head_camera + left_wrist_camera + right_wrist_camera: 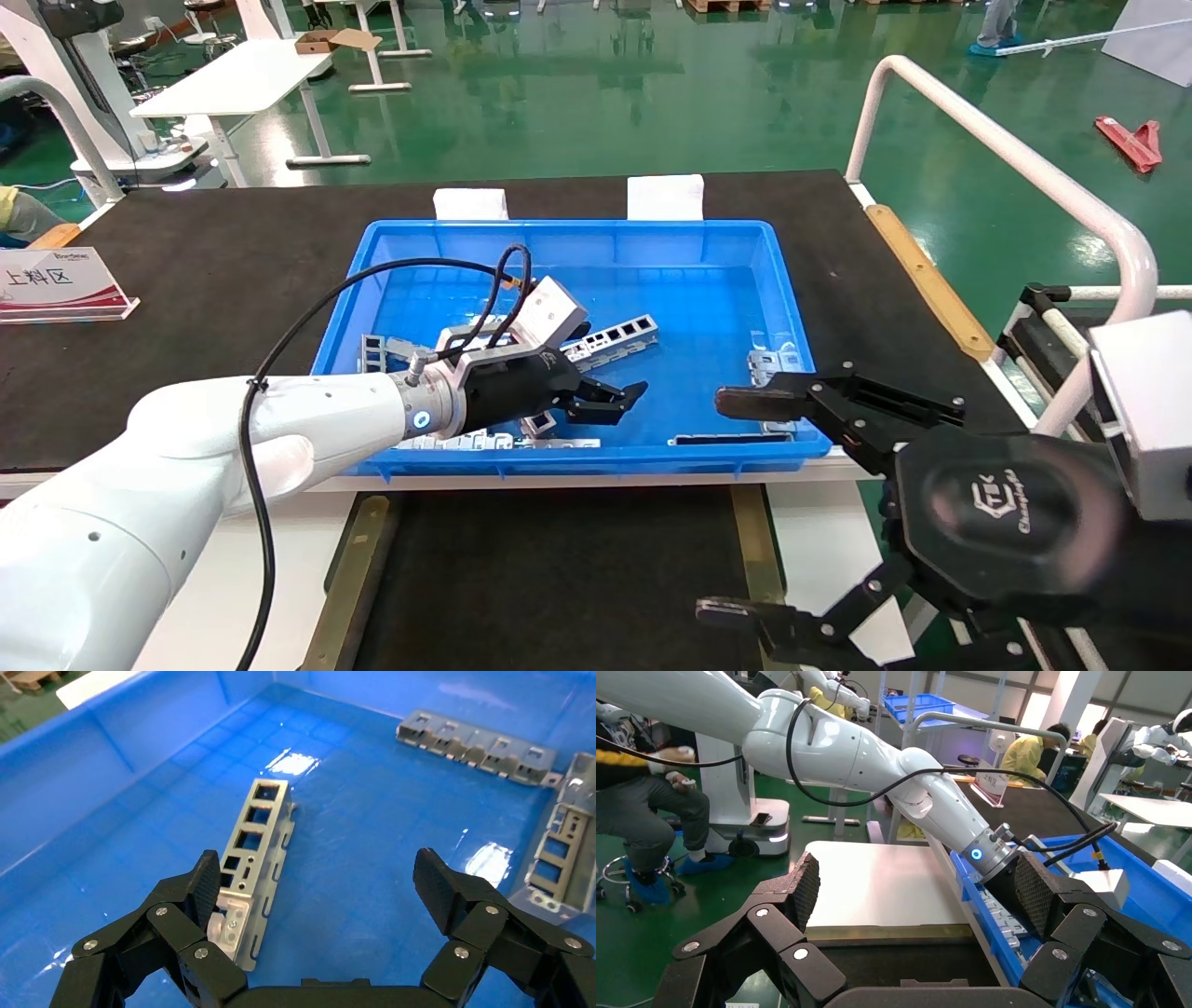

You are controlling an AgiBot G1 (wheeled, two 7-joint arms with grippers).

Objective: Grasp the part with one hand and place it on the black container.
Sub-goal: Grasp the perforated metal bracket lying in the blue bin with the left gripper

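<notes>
The left gripper (622,395) hangs low inside the blue plastic crate (410,244), jaws spread wide. Its wrist view shows what the head view hides: the slim silver-grey ladder-like metal part (254,855) lies flat on the crate floor, with one finger (207,885) just beside its near end, nothing pinched. The right gripper (731,508) hovers beside the crate's right end, jaws also spread, above the flat matte black container with brass-coloured rails (559,578) on the desk (186,261).

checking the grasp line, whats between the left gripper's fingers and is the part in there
In the left wrist view, the left gripper is open over the slim metal part on the blue crate floor. The part lies against one finger, not centred in the gap.
</notes>
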